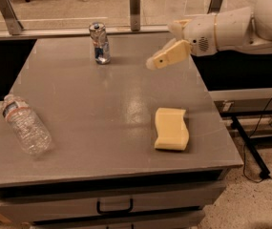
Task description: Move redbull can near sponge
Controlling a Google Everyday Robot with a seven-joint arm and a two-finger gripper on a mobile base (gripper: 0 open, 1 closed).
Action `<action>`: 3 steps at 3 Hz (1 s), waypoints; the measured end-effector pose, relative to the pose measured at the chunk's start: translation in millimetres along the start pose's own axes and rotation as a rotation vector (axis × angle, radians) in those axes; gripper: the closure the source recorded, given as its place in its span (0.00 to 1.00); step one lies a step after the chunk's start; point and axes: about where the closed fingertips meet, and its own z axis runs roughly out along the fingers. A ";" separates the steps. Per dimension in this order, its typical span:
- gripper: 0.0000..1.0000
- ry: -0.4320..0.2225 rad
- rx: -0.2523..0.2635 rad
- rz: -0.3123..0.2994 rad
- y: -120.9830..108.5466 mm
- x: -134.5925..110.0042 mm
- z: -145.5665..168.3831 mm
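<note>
Gripper [153, 63] hangs above the far right part of the table [102, 104], on the end of the white arm [231, 25] that reaches in from picture-right. It tilts down and toward picture-left, tip off the tabletop. Seen side-on, the jaws are wide open.

Can [99, 43] stands upright near the table's far edge, to picture-left of the jaws and a bit farther back. It is apart from them, with bare tabletop between, and the tip points roughly its way.

Sponge [172, 129] lies flat on the table on the near side of the jaws, slightly to picture-right of the tip and near the right edge. It is well apart from the can.

Bottle [26, 124] lies on its side at the near left, well away from the jaws, far side of the table from the sponge.
</note>
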 end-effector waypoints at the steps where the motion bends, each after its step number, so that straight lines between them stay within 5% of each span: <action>1: 0.00 -0.085 0.069 0.016 -18.1 -9.7 24.8; 3: 0.00 -0.099 0.130 0.082 -58.7 -6.8 97.7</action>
